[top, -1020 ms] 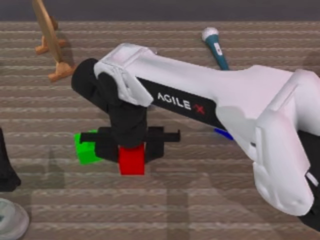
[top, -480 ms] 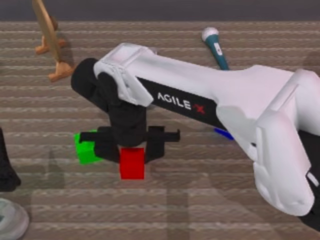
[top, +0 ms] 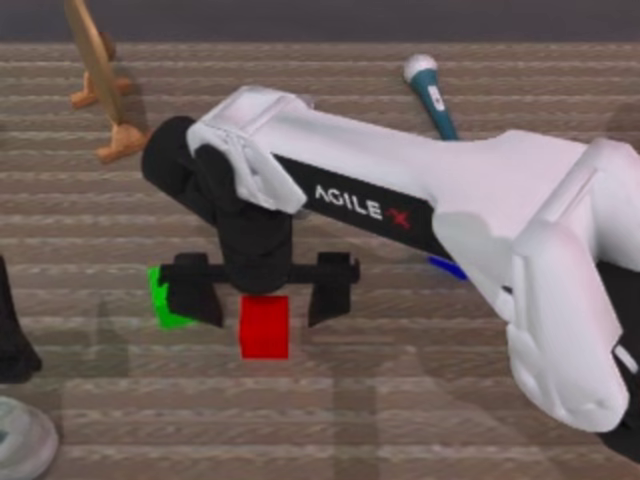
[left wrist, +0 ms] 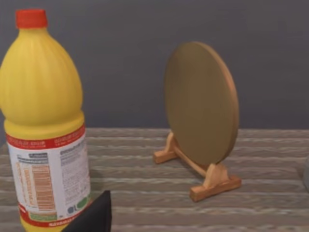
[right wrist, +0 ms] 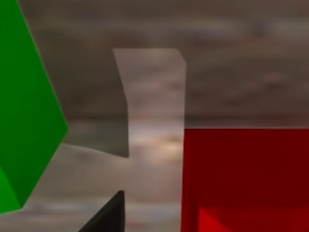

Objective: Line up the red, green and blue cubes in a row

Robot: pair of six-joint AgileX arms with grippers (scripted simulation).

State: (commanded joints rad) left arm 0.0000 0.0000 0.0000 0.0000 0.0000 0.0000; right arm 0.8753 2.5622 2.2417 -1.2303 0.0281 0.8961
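With jaws spread wide around the red cube (top: 264, 326) at centre frame, the right gripper (top: 264, 300) should lift straight, sparing the green cube (top: 164, 297).

A striped wooden counter (top: 400, 400) carries everything. At mid-left of the top view sit a green cube (top: 165, 298) and a red cube (top: 264, 327), slightly apart. A blue cube (top: 447, 268) peeks out at mid-right. A wooden disc on a stand (top: 98, 80) occupies the upper left, a teal-handled microphone (top: 430, 92) the upper centre, and a yellow bottle (left wrist: 46, 121) stands near the disc.
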